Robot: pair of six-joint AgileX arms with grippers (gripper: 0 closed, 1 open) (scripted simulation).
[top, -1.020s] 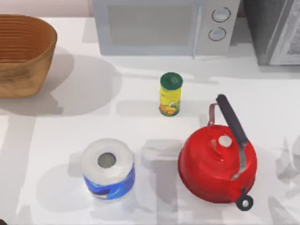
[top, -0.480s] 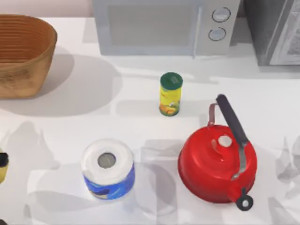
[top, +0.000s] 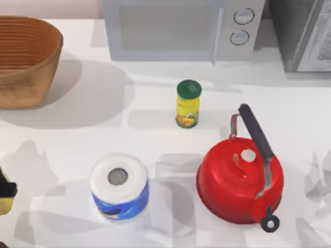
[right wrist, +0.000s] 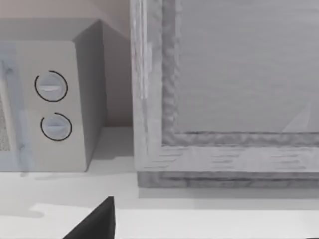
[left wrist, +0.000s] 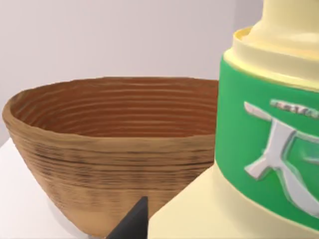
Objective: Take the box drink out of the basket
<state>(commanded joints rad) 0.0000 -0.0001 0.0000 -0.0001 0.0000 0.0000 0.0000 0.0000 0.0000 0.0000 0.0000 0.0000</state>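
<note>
Top view: the basket (top: pixel 23 57) sits at the table's far left corner, and well in front of it, at the left edge, a dark bit of the left gripper (top: pixel 6 192) shows with a sliver of yellow against it. Left wrist view: the box drink (left wrist: pixel 249 164) looms right up against the camera, pale yellow with a green band, outside the basket (left wrist: pixel 99 154) and this side of it; one dark fingertip (left wrist: pixel 130 223) lies against its base, so the gripper looks clamped on it. Right wrist view: the right arm faces the microwave (right wrist: pixel 55 109) and a grey cabinet (right wrist: pixel 224 99), one dark finger (right wrist: pixel 94 221) showing, its opening impossible to judge.
</note>
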